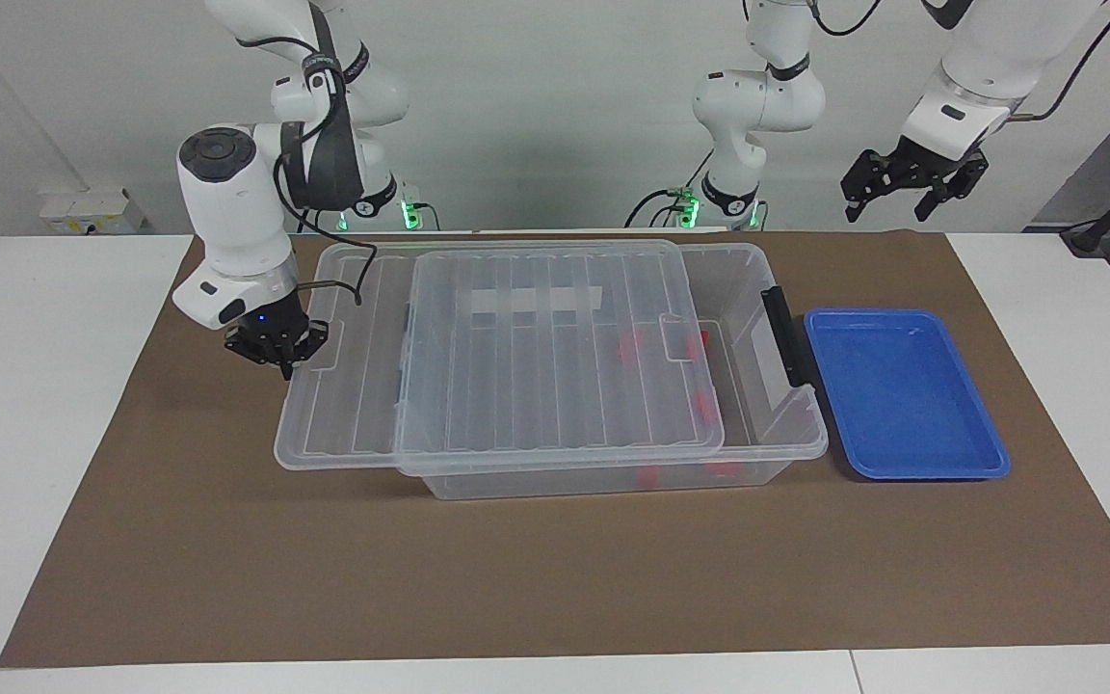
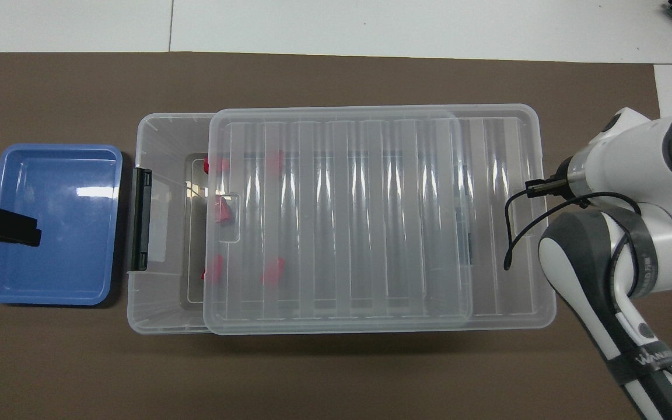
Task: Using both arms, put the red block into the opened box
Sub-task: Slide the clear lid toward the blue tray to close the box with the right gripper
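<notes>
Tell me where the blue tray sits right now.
The blue tray lies on the brown mat at the left arm's end of the table, right beside the box's black handle.

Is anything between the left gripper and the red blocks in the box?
Yes. The clear lid lies over most of the box, covering the red blocks. The left gripper hangs open, high above the blue tray.

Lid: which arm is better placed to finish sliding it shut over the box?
Right. The right gripper is shut on the lid at its end; the left gripper hangs open above the blue tray.
</notes>
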`<action>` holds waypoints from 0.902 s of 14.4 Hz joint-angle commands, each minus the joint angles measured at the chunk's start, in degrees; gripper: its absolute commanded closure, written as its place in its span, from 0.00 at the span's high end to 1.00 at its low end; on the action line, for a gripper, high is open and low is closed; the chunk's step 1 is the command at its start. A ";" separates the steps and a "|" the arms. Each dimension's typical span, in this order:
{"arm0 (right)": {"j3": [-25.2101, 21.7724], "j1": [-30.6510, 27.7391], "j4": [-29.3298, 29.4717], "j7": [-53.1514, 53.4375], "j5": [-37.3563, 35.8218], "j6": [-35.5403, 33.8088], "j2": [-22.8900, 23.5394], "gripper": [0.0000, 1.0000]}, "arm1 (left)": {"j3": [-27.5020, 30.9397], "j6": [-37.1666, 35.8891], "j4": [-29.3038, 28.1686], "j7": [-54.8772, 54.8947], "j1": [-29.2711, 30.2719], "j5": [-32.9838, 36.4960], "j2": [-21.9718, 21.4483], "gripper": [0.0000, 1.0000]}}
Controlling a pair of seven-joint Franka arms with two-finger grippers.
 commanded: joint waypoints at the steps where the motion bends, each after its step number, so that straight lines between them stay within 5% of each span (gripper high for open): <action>1: 0.22 0.79 -0.50 2.55 1.15 -0.33 -0.17 0.00 | 0.88 0.00 -0.88 -0.71 -0.06 -0.80 -1.24 1.00; 13: 0.49 5.54 -0.33 7.04 6.95 -0.24 0.00 0.00 | 0.88 0.00 -0.88 -0.80 0.03 -0.71 -1.24 1.00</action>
